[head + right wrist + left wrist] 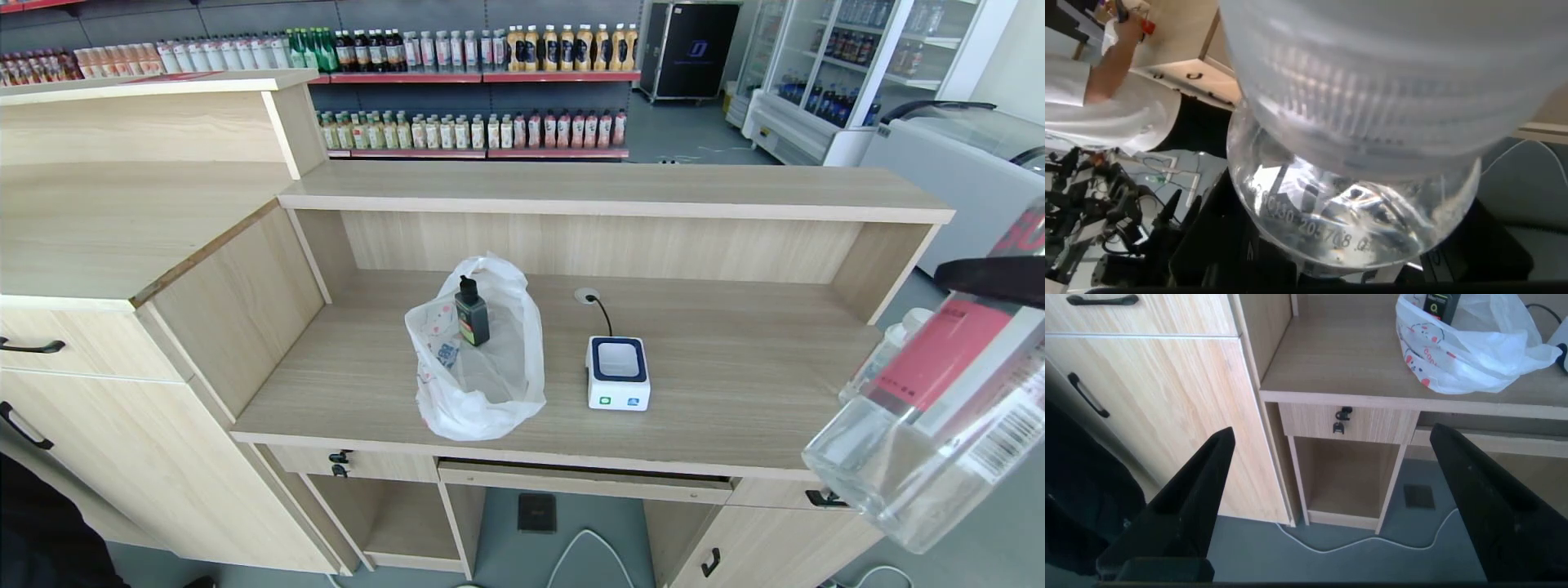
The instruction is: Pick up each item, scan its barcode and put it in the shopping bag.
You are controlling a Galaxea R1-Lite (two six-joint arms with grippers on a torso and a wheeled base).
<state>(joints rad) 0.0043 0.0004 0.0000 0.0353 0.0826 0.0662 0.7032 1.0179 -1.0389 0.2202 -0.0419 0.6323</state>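
We see the right gripper [1351, 253] clamped on a clear bottle [939, 408]. One black finger [992, 282] lies across the bottle's upper side, and in the right wrist view dark finger parts sit on both sides of its rounded, see-through body. We cannot make out the second finger in the head view. The bottle is tilted in the air off the right end of the counter [735, 367], well apart from the scanner [618, 371]. It has a pink label, and a barcode [1008, 433] shows on its lower side.

The left gripper [1331, 506] has its two black fingers [1184, 506] spread wide apart and holds nothing. It is held higher than the counter top, in front of the counter's left end, over the grey floor, with the open cupboard space under the counter ahead of it.

On the counter a white plastic shopping bag [482, 367] stands open. A dark pump bottle [472, 314] stands upright inside it. The scanner, a white box with a blue-framed window on top, sits near the bag's right side without touching it. A black cable [600, 314] runs from its back to a round hole in the counter top.
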